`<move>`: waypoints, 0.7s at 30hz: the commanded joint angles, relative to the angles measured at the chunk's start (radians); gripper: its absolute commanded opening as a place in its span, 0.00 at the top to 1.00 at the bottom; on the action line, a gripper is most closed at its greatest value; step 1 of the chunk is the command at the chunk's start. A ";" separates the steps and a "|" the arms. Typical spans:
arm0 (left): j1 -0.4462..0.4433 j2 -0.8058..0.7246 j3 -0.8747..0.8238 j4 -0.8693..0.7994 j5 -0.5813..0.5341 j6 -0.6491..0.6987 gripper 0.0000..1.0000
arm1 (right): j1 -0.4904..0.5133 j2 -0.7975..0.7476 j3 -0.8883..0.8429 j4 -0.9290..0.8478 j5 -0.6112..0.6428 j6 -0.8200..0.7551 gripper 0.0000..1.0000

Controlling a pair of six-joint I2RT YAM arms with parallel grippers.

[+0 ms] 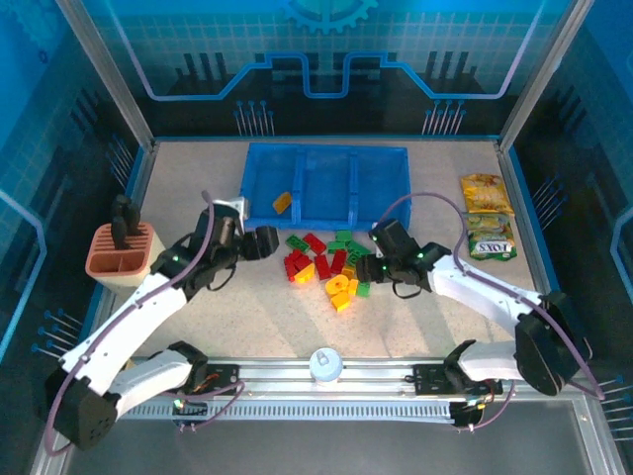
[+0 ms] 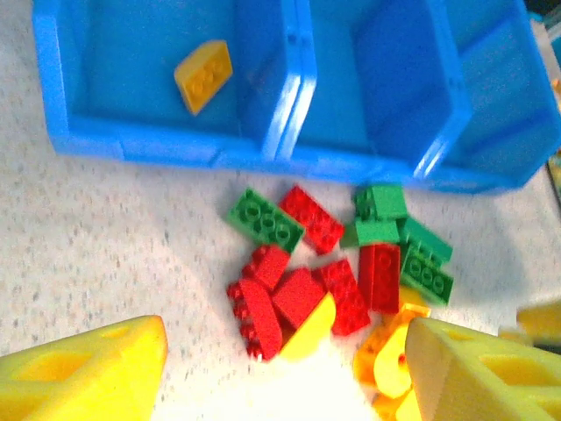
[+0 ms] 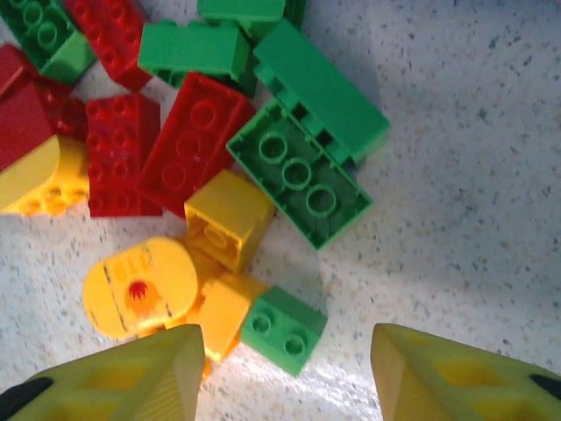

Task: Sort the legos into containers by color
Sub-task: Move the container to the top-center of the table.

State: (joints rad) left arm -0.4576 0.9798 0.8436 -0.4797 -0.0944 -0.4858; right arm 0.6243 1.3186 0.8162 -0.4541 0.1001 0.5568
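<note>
**Hardly any legible text**

The lower snack packet (image 1: 491, 240), near the tabletop's right edge, carries white lettering too small to read. A rounded yellow lego (image 3: 140, 288) bears a printed red mark and short dark lines, not legible as letters. A gear emblem (image 1: 331, 15) stands on the back wall, top centre.

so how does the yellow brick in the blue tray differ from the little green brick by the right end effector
The yellow-orange studded plastic brick lies alone in the translucent blue tray's left compartment; the small green two-stud brick is on the table, unsorted, against a yellow piece. Both lie on their sides.
</note>
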 commanded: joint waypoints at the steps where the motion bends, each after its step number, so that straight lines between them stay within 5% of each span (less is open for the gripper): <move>1: -0.034 -0.080 -0.053 -0.049 -0.053 -0.059 0.27 | -0.023 0.074 0.092 -0.030 -0.033 -0.055 0.50; 21: -0.110 -0.231 -0.221 -0.069 -0.082 -0.151 0.27 | -0.068 0.435 0.455 -0.096 0.025 -0.048 0.81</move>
State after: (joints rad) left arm -0.5606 0.7563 0.6373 -0.5426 -0.1612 -0.6270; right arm 0.5854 1.7260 1.2285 -0.5270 0.1040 0.4881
